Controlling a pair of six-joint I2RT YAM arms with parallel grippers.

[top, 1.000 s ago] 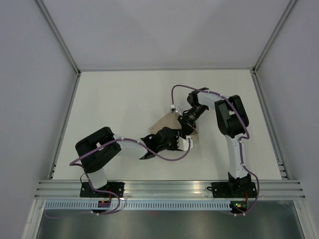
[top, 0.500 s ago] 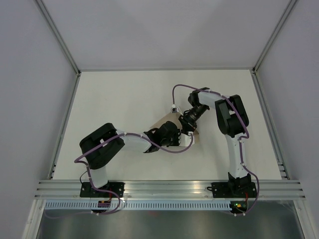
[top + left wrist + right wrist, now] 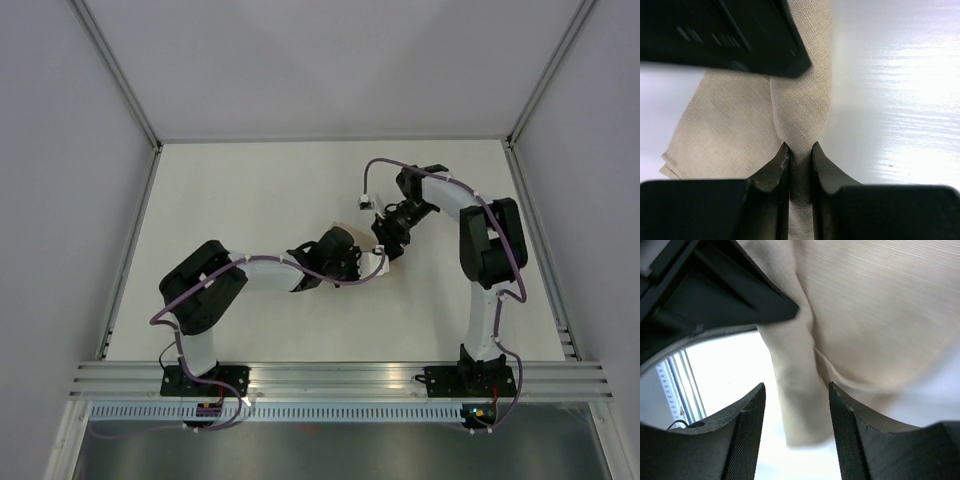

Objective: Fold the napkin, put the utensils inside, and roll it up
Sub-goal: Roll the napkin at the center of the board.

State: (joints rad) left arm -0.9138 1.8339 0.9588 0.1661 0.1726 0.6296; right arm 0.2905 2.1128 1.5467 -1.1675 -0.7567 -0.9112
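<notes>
A: Left gripper (image 3: 800, 150) has closed down and is pinched on a raised ridge of the napkin (image 3: 730, 120). The weave shows on both sides of the fingers (image 3: 776, 167).

B: Right gripper (image 3: 796, 388) has spread open. A rolled edge of cloth lies between its fingers, unsqueezed. In the top view it has drawn back toward upper right.

A: The tan patch seen earlier is now partly hidden under both wrists at frame centre. The wrist views show more cloth.

B: The table (image 3: 250, 200) is bare white to the left, top and right of the arms, walled on three sides, with a rail (image 3: 340, 372) at the bottom.
</notes>
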